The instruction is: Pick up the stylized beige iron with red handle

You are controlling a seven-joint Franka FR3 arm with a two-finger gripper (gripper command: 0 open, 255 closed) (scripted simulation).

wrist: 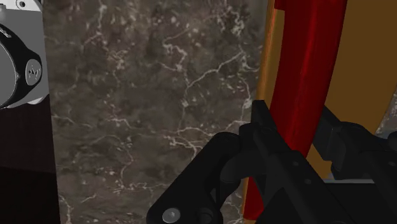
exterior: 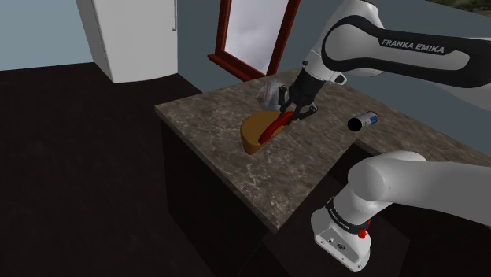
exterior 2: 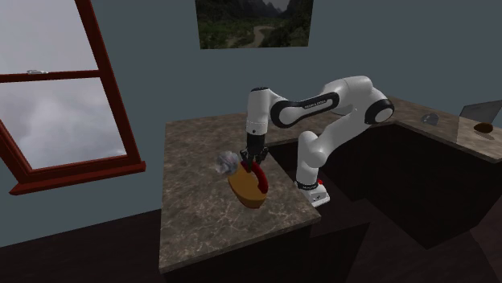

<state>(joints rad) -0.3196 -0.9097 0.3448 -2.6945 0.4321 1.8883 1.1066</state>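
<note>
Claw: my black gripper (exterior: 289,115) pinches the red handle (wrist: 306,70), one finger on each side.
Iron: the tan-brown iron (exterior: 258,134) is directly under my claw, over the middle of the dark stone counter (exterior: 206,118); I cannot tell if it touches.
Writing: "FRANKA EMIKA" on my arm (exterior: 411,46).

On the bench (exterior: 228,161) I count one iron (exterior: 253,140) with one red handle (exterior: 274,127), one pale crumpled thing (exterior: 271,93) next to it, and one small dark cylinder (exterior: 363,122). I have one arm (exterior: 409,49) with one claw (exterior: 289,116), and the claw has two fingers (wrist: 270,149). Farther away I count one small grey thing (exterior 2: 430,118) and one brown thing (exterior 2: 483,127). There is one window (exterior 2: 56,104), one wall picture (exterior 2: 253,22) and one white cabinet (exterior: 130,35).
</note>
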